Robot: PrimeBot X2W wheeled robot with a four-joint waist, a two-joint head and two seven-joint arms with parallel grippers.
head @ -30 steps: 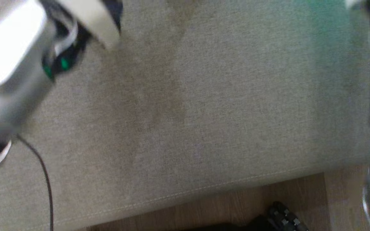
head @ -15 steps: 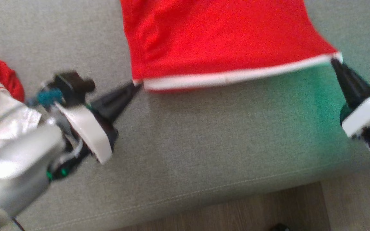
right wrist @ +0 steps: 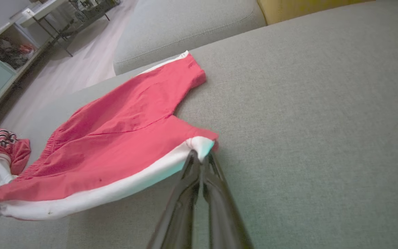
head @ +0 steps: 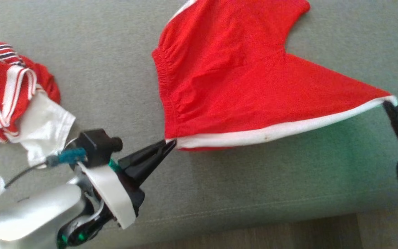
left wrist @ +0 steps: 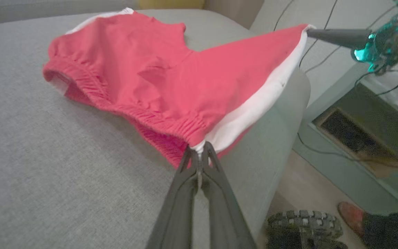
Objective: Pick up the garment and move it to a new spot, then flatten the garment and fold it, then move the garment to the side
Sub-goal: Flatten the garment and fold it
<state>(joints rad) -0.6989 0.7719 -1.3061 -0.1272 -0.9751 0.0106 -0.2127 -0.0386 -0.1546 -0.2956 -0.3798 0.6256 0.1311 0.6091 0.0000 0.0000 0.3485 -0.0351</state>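
Observation:
The garment [head: 240, 86] is a pair of red shorts with a white side stripe, spread over the grey sofa cushion [head: 116, 62]. My left gripper [head: 171, 143] is shut on the waistband end of the white stripe [left wrist: 199, 147]. At the right, my right gripper [head: 387, 103] is shut on the leg-hem end of that stripe [right wrist: 200, 152]. The white edge hangs stretched between the two grippers, lifted slightly off the cushion near the front. The far leg of the garment [right wrist: 171, 83] lies flat on the seat.
A crumpled red-and-white striped garment [head: 9, 100] lies at the left on the cushion. The sofa's front edge [head: 219, 214] runs along the bottom, with wooden floor below. A treaded wheel [left wrist: 302, 224] and a low cabinet [left wrist: 358, 138] stand off the sofa's edge.
The grippers have brought the shorts into the head camera's view, over the bare cushion. Both grippers keep their hold; the shorts now lie nearer the sofa's front edge with the stripe slanting.

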